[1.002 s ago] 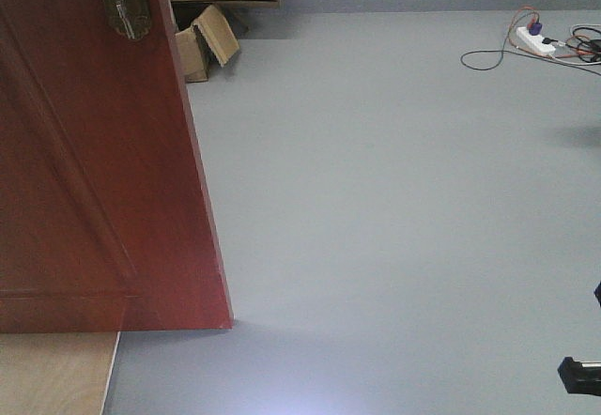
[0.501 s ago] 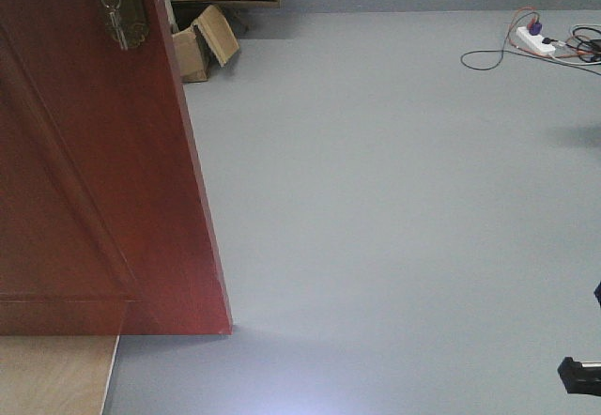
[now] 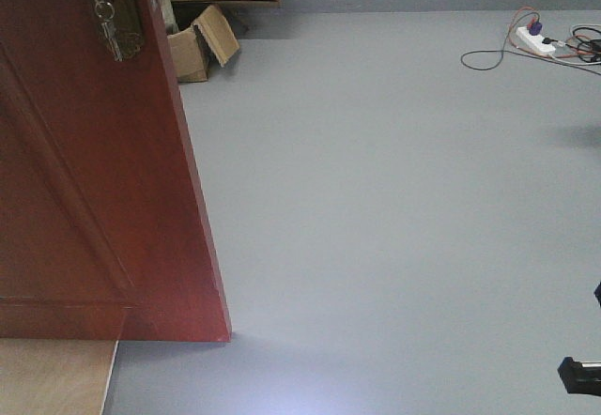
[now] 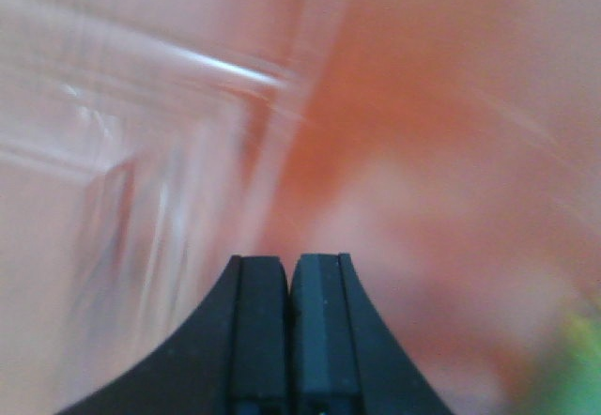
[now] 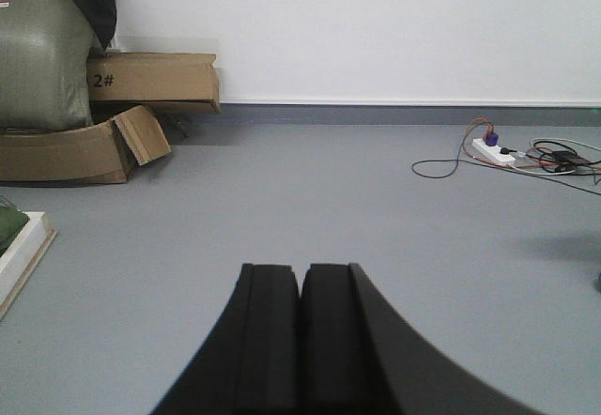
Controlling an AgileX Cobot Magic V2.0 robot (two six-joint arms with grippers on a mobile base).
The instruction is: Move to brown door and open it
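The brown door (image 3: 84,180) fills the left of the front view, glossy and reddish, standing ajar with its free edge slanting down to the grey floor. Its brass keyhole plate (image 3: 111,16) with hanging keys shows near the top. The left wrist view is blurred; the door's reddish surface (image 4: 423,105) lies close ahead of my left gripper (image 4: 289,263), whose jaws are shut on nothing. My right gripper (image 5: 300,269) is also shut and empty, hovering above open grey floor and facing the far wall.
Cardboard boxes (image 3: 202,44) (image 5: 75,152) and a green sack (image 5: 42,53) sit by the far wall behind the door. A power strip with cables (image 3: 535,39) (image 5: 493,149) lies at the far right. A pale plywood panel (image 3: 52,377) lies under the door's foot.
In the front view the door's free edge and keyhole plate have shifted left, and its lower corner sits slightly lower. The boxes and cables have not moved.
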